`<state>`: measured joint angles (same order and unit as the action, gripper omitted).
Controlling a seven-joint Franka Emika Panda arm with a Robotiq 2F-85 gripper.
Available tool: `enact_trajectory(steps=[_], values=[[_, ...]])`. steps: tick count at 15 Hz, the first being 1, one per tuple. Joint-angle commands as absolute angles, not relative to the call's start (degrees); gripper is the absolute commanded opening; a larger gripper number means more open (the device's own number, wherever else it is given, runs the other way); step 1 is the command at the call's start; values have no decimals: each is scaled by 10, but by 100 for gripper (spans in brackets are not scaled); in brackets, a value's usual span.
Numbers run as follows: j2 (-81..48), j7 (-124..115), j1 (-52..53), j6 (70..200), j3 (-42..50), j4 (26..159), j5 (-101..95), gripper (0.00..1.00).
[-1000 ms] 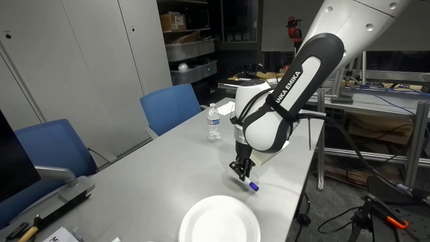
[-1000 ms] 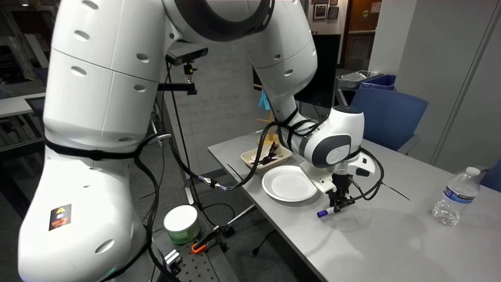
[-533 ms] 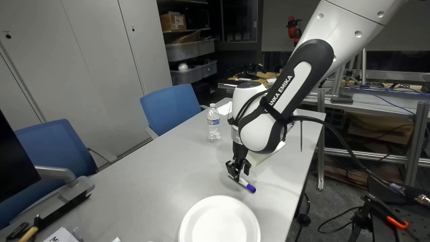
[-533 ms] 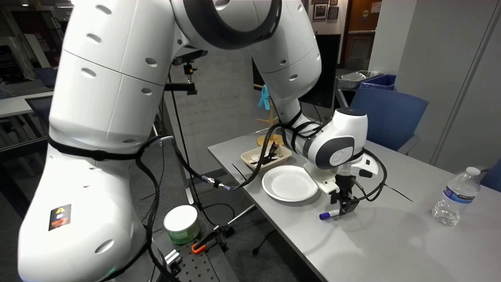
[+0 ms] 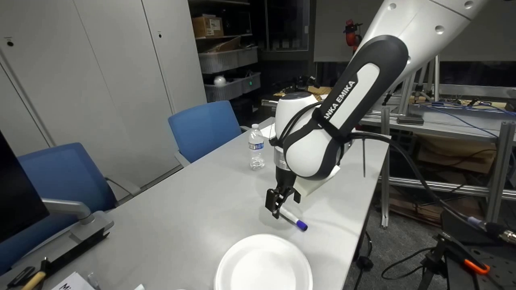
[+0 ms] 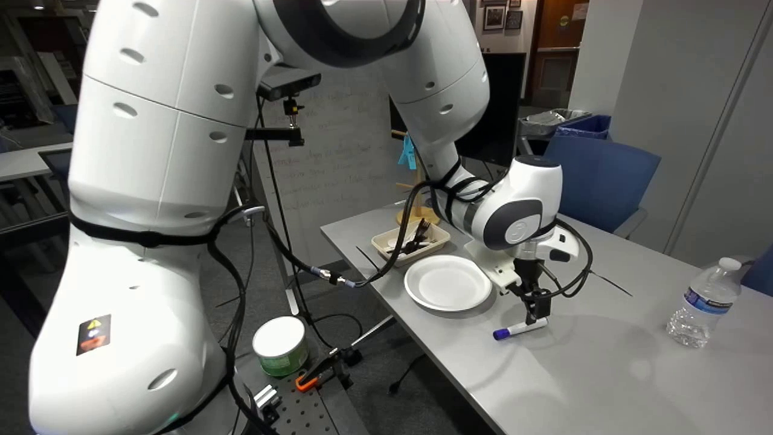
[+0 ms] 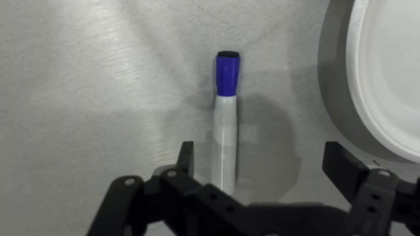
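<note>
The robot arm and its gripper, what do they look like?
The arm is smooth, white and rounded, with black trim, white EMIKA lettering and a little warning sticker with a yellow triangle. Black cables run along it, with black straps around it. The gripper is black, with two chunky, jointed fingers.

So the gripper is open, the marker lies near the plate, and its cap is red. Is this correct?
The cap is blue-purple, not red, as the wrist view shows. The gripper is open, and the marker lies near the plate.
</note>
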<state>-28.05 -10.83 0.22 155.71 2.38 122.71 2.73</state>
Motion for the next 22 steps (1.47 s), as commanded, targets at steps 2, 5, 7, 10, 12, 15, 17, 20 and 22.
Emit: enact_trajectory(steps=[2, 5, 7, 10, 12, 15, 17, 20, 22], values=[[-172, -83, 7, 1494, 11, 1281, 28, 100], [-95, -74, 11, 1444, 4, 1317, 25, 100], [-37, -74, 16, 1412, 0, 1347, 18, 100], [46, -61, 16, 1382, -7, 1386, 12, 100], [101, -52, 16, 1372, -11, 1413, 13, 100], [161, -44, 16, 1366, -14, 1441, 20, 100], [125, -55, 12, 1373, -14, 1416, 19, 100], [149, -54, 12, 1373, -15, 1432, 19, 100], [150, -54, 12, 1373, -15, 1435, 19, 100]])
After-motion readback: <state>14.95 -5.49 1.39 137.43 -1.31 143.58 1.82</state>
